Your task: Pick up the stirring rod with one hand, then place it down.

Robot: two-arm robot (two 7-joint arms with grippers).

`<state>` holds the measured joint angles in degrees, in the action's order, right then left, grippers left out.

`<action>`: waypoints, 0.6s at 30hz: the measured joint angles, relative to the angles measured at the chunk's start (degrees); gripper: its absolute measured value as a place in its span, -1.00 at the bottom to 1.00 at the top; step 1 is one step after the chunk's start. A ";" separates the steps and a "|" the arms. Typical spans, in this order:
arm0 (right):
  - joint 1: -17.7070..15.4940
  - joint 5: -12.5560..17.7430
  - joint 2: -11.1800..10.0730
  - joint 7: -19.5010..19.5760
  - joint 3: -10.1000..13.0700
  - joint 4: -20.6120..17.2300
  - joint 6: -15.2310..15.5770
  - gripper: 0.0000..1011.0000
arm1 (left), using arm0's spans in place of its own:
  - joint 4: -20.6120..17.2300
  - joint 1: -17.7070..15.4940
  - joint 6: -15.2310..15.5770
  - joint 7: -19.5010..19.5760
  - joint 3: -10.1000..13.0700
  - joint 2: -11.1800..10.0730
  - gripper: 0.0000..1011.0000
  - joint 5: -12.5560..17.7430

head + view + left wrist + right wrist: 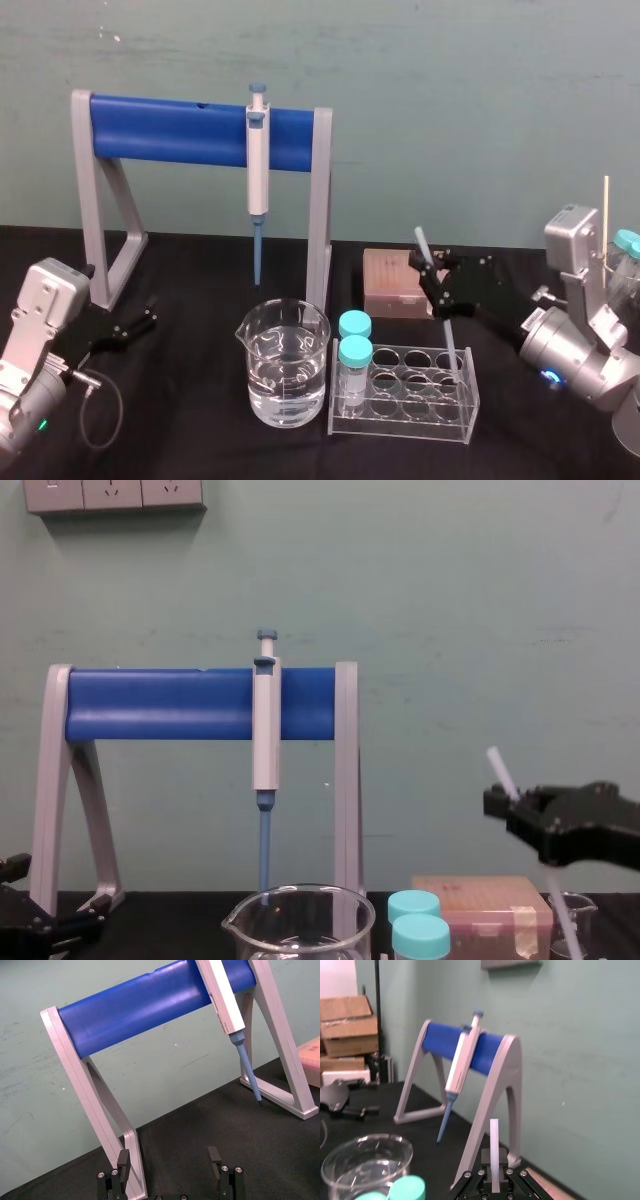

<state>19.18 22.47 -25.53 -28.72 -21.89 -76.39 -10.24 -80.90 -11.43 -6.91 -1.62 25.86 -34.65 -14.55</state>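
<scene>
The stirring rod point(423, 243) is a thin translucent white stick, tilted, with its top leaning away to the left. My right gripper point(437, 283) is shut on it near its upper third, above the right end of the tube rack. In the right wrist view the rod point(494, 1142) rises from between the two fingers of the right gripper point(494, 1179). In the chest view the rod point(497, 765) sticks up out of the right gripper point(512, 805). Its lower end runs down by the rack and I cannot tell what it rests on. My left gripper point(150, 318) stays parked at the left, open point(170, 1157).
A grey pipette point(258, 165) hangs on the blue-barred stand point(170, 130) at the back. A beaker of water point(284, 365) stands in the middle. Beside it is a clear tube rack point(405, 395) with two teal-capped vials point(354, 355). A brown tip box point(392, 283) sits behind.
</scene>
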 joint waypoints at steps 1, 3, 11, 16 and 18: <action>-0.24 -0.03 0.16 0.22 0.59 -0.44 -0.69 -0.86 | 0.00 0.00 0.00 0.00 0.00 0.00 0.98 0.00; -0.46 -0.01 0.32 0.34 1.16 -0.86 -1.34 -0.86 | 0.00 0.00 0.00 0.00 0.00 0.00 0.98 0.00; -1.21 0.77 1.49 -0.05 4.25 -3.40 -5.33 -0.86 | 0.00 0.00 0.00 0.00 0.00 0.00 0.98 0.00; -1.50 0.38 2.02 -0.21 5.54 -4.45 -7.85 -0.86 | 0.00 0.00 0.00 0.00 0.00 0.00 0.98 0.00; -1.89 -0.70 2.66 0.64 6.28 -4.51 -10.25 -0.86 | 0.00 0.00 0.00 0.00 0.00 0.00 0.98 0.00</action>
<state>17.29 21.77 -22.87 -28.08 -15.61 -80.90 -20.49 -80.90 -11.43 -6.91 -1.62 25.86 -34.65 -14.55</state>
